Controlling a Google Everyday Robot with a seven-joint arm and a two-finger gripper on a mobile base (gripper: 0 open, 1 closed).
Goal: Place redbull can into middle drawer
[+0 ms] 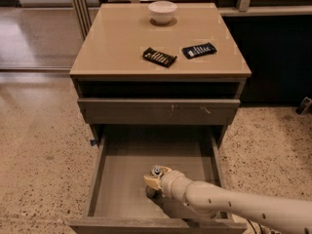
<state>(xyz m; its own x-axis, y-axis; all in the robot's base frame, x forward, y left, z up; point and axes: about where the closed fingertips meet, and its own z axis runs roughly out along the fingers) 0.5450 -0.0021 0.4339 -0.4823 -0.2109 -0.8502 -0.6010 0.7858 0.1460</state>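
Note:
The middle drawer (122, 179) is pulled open at the bottom of the cabinet, and its grey floor shows. My gripper (154, 181) reaches in from the lower right and sits low over the drawer floor near the front middle. It is opening around the redbull can (156, 170). The can stands upright in the gripper, with its silver top showing above the cream fingers (150, 180) and its dark lower end just below them. Most of the can's body is hidden by the gripper.
A closed grey drawer front with pale scratches (158, 111) sits above the open drawer. On the tan cabinet top (117, 38) are a white bowl (163, 11) and two dark flat snack packets (159, 57) (199, 50). Speckled floor lies on both sides.

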